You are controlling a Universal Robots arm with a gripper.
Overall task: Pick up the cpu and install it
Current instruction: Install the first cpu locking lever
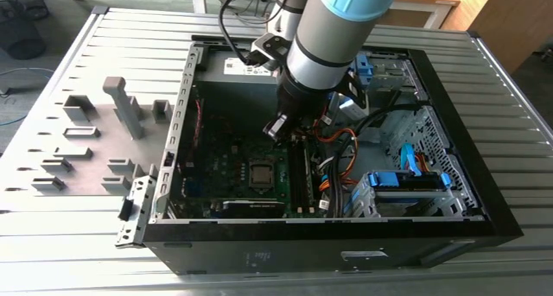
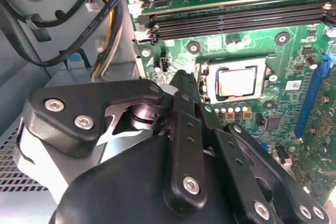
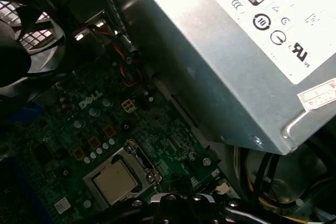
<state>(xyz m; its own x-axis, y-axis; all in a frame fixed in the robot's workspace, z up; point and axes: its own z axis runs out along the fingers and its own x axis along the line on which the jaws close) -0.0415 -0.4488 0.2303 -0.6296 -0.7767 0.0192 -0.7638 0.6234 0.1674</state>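
Green motherboard [image 2: 294, 61] — square silver cpu [image 2: 237, 81] seated, black pincer [image 2: 184, 85] above

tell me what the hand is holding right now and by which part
Nothing, as far as shows: the cpu sits in its socket on the motherboard, apart from the hand.

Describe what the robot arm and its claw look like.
The arm is a thick silver-grey tube with a light blue band at its joint and black cables running alongside. In the second wrist view, the claw is matt black metal, built of linked plates with silver screws.
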